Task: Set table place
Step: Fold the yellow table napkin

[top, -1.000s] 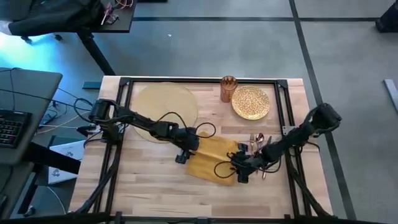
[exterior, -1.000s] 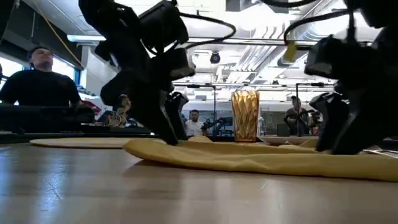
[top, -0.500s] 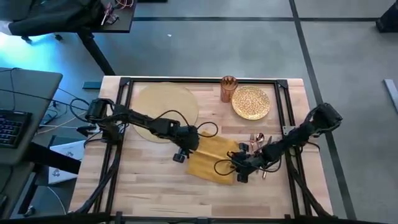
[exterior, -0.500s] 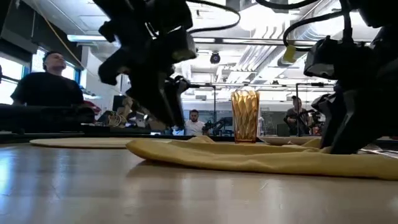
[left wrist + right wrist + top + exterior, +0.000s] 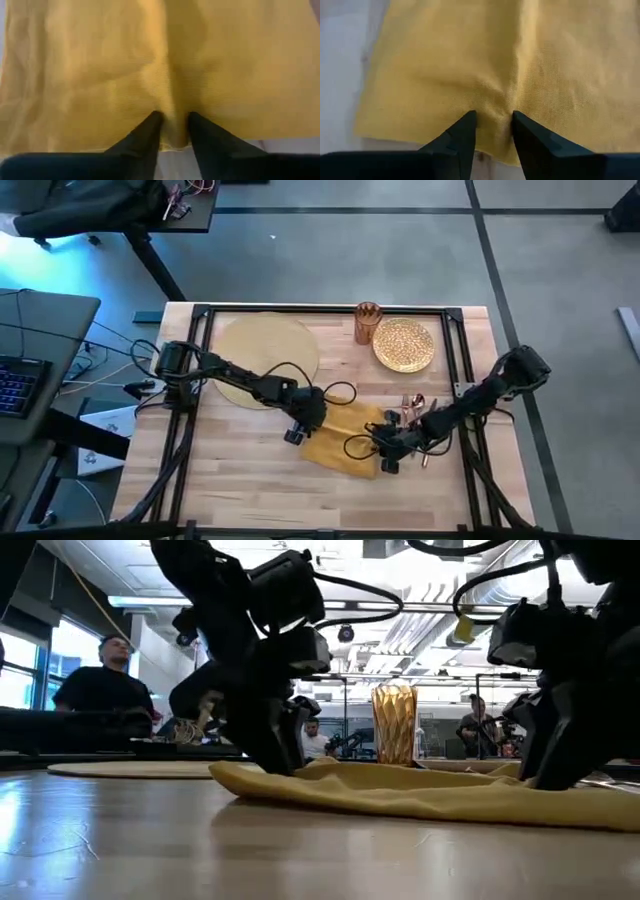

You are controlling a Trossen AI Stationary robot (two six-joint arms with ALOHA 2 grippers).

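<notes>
- On the table [image 5: 240, 480], near its middle, lies a mustard-yellow napkin [image 5: 345, 435], rumpled, with both arms reaching in to its opposite edges.
- No brand, label or readable writing shows on anything in these views.
- The left gripper [image 5: 174, 131] sits at the napkin's left edge; its arm stretches low from the table's left side, crossing the near rim of the placemat [image 5: 265, 345]. In the left wrist view its two dark fingers [image 5: 145, 137] pinch a raised fold of the cloth between them.
- The right gripper [image 5: 493, 131] sits at the napkin's right edge, its arm coming in low from the table's right side. Its fingers [image 5: 462, 135] are likewise closed on a bunched ridge of the napkin's hem.
- In the low view the napkin lies as a long, low yellow band on the wood, with a gripper planted at each end.
- The round tan placemat lies flat at the table's far left, apart from the napkin.
- A gold patterned plate [image 5: 404, 345] rests at the far right, with an amber ribbed glass [image 5: 366, 322] just beside it on the left.
- Copper-coloured cutlery [image 5: 414, 404] lies near the right arm, just right of the napkin.
- A person [image 5: 100, 690] sits in the room beyond the table.
</notes>
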